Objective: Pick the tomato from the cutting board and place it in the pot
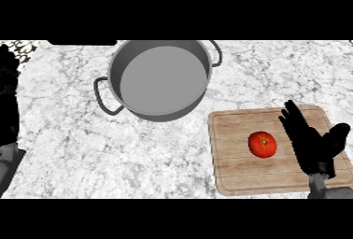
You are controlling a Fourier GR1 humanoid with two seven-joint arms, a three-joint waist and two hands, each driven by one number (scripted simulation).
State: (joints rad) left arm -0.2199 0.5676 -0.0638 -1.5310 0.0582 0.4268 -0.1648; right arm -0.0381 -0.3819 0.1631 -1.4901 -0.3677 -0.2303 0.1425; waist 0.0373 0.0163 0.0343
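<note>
Now, your reach: round red tomato just left of right hand
Hand: fingers spread, holding nothing

No text, label, brand, number or sign could be read anywhere in the head view. The pot showed only plain grey metal, the cutting board only bare wood grain, and the tomato carried no sticker or mark. The table bore nothing but its grey-white marble veining, which formed no letters.
</note>
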